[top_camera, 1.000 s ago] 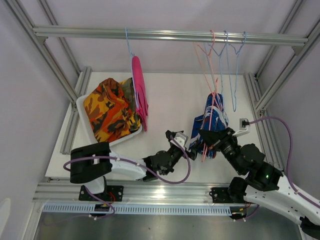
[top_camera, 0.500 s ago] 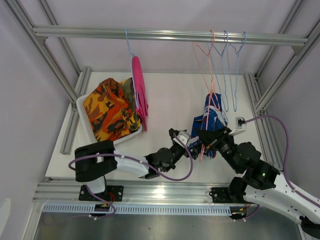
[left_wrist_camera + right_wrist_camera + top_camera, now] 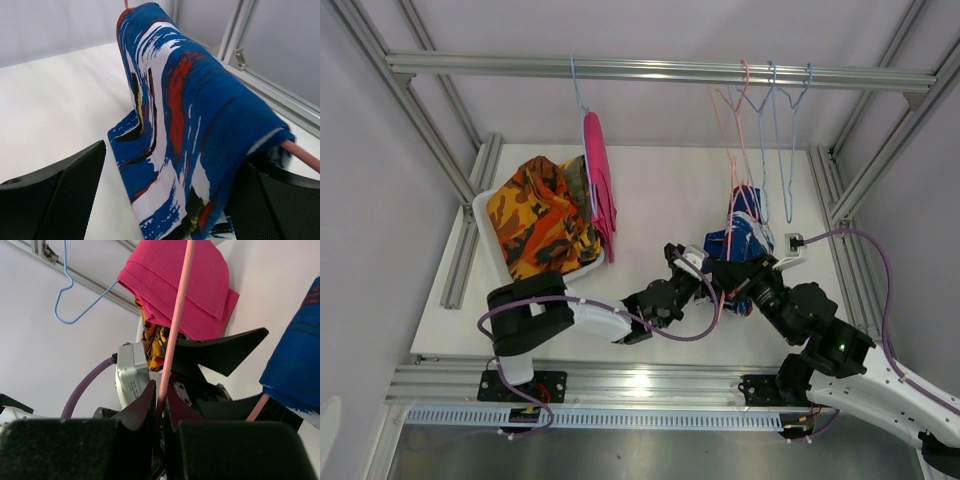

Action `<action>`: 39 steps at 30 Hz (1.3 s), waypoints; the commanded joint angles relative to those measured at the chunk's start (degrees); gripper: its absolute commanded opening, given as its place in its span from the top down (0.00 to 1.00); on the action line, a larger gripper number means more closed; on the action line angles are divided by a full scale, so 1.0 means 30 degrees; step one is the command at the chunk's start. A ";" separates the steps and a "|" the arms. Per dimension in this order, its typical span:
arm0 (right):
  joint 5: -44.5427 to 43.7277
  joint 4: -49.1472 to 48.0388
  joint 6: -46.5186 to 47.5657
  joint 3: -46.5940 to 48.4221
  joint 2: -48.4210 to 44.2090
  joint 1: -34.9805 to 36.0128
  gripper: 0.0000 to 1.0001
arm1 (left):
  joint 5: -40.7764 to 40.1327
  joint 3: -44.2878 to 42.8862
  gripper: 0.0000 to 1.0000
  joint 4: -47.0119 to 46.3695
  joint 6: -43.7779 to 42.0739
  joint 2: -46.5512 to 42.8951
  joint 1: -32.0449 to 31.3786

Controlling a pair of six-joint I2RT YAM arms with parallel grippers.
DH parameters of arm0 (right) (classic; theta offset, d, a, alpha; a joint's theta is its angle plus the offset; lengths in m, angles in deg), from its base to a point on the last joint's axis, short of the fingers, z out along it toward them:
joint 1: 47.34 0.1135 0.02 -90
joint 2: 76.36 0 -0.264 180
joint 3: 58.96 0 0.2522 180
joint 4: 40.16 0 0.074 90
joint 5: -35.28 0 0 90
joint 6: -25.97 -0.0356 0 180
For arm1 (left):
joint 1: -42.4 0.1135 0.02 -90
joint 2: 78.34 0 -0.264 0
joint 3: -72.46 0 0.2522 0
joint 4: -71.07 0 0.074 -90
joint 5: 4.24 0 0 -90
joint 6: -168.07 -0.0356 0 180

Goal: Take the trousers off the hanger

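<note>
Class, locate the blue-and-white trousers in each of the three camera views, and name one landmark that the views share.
Top external: trousers hang right of centre.
Left wrist: they fill the middle of the picture.
Right wrist: only an edge shows, at the far right.
Shared landmark: the pink hanger carrying them, lower right in the left wrist view, upright at centre in the right wrist view.

A white table [image 3: 660,190] sits inside pale walls [image 3: 380,200], with an aluminium rail [image 3: 660,71] crossing overhead at 12 o'clock.
</note>
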 commanded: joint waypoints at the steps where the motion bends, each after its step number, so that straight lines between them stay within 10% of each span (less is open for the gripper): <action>1: 0.0928 -0.2427 -0.0150 0.0797 -0.0292 0.0017 1.00 | 0.0415 -0.0505 0.07 -0.0714 0.0492 0.0187 0.0479; 11: 0.1631 -0.2457 -0.1116 0.1119 -0.0439 0.0046 1.00 | 0.0093 -0.0473 0.10 -0.1534 0.0113 0.0713 0.0715; 19: 0.1194 -0.1345 -0.1059 0.1295 -0.1083 0.0075 1.00 | -0.0170 -0.0592 0.58 -0.1623 -0.0503 0.0336 0.0715; 29: 0.0666 -0.0553 -0.1146 0.0418 -0.2225 0.0105 1.00 | -0.0259 0.0401 0.87 -0.0393 -0.0709 -0.2124 0.0714; 39: -0.0213 0.0503 -0.0825 -0.0637 -0.3426 0.0075 1.00 | -0.1340 -0.0149 0.92 0.4638 -0.2349 -0.6988 -0.0076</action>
